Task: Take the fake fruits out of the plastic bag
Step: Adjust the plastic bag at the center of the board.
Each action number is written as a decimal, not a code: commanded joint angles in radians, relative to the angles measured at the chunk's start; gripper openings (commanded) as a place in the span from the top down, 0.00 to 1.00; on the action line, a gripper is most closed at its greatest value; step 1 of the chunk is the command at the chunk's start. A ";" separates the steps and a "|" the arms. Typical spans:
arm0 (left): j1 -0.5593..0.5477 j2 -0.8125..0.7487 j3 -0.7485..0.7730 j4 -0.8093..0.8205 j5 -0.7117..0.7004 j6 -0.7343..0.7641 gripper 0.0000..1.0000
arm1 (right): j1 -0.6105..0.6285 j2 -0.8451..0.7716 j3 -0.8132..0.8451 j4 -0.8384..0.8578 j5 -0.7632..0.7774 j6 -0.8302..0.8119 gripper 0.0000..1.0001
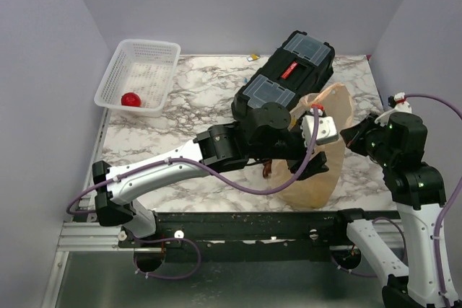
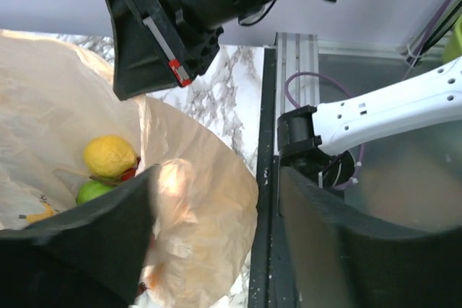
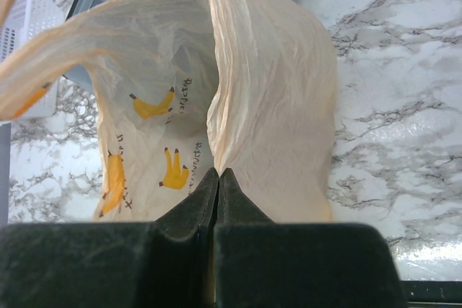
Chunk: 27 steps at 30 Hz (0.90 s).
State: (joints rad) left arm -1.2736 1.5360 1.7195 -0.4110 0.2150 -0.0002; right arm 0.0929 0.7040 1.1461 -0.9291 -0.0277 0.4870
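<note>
Near the bench (image 1: pixel 159 124) edge our right tool (image 3: pixel 218 178) pinches the plastic bag (image 3: pixel 274 106) rim, jaws closed on it; our left tool (image 2: pixel 218 207), wide open and empty, should close on the bag's rim between its fingers.

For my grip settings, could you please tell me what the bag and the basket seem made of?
The bag looks like thin translucent plastic film, pale orange: it creases finely and light passes through. The basket seems rigid white plastic, judging by its moulded mesh walls.
</note>
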 commanded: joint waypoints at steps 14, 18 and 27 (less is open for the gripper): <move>-0.092 -0.158 -0.359 0.081 0.196 0.010 1.00 | 0.003 -0.082 -0.009 0.017 0.181 0.004 0.99; -0.104 -0.159 -0.475 0.107 0.238 -0.060 1.00 | 0.004 -0.108 -0.030 0.042 0.175 0.018 0.99; -0.159 -0.159 -0.647 0.215 0.280 -0.156 1.00 | 0.003 -0.125 -0.020 -0.082 0.123 0.023 0.99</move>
State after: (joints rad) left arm -1.3972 1.3933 1.1393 -0.2150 0.3962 -0.0921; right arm 0.0986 0.5888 1.1122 -0.9874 0.0685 0.5087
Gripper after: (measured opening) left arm 0.009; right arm 0.008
